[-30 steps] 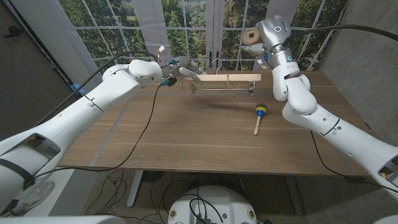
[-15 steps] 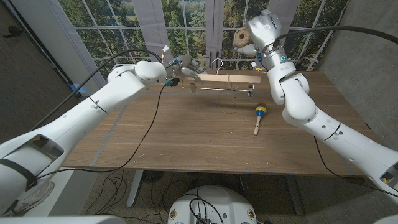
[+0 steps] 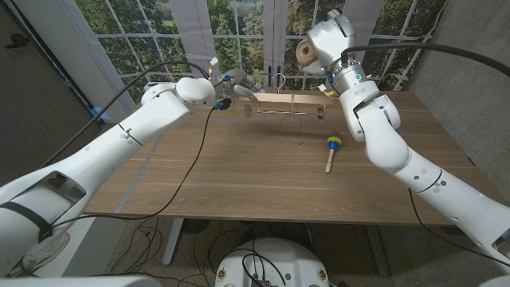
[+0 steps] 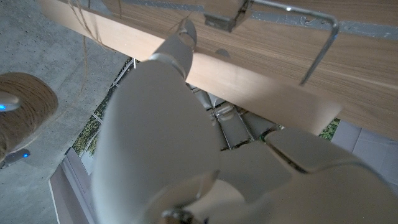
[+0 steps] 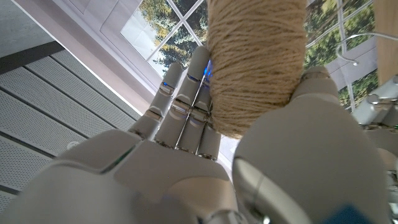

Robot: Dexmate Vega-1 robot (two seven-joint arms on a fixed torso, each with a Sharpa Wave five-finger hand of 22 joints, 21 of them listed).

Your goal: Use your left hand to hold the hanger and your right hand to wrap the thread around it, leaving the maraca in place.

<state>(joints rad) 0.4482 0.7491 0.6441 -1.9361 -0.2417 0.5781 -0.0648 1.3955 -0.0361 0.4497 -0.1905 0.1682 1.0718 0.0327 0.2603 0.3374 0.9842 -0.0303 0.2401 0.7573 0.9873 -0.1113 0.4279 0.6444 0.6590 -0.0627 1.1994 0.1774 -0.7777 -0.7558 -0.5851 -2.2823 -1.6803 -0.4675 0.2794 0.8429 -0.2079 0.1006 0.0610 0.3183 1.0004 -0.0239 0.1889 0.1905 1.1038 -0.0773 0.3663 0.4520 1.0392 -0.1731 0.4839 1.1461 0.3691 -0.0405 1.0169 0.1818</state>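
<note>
In the head view, the left hand (image 3: 236,82) at upper centre grips the left end of the wooden hanger (image 3: 291,100), held above the tabletop (image 3: 239,167); the right hand (image 3: 317,49) clasps a spool of thread (image 3: 304,52) above it, and the maraca (image 3: 332,147) lies right of centre. In the left wrist view, fingers (image 4: 177,53) press the hanger's bar. In the right wrist view, fingers (image 5: 186,99) cradle the spool.

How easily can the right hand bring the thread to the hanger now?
Probably yes: the right hand holds the thread just above the hanger, which the left hand grips, with nothing between.
</note>
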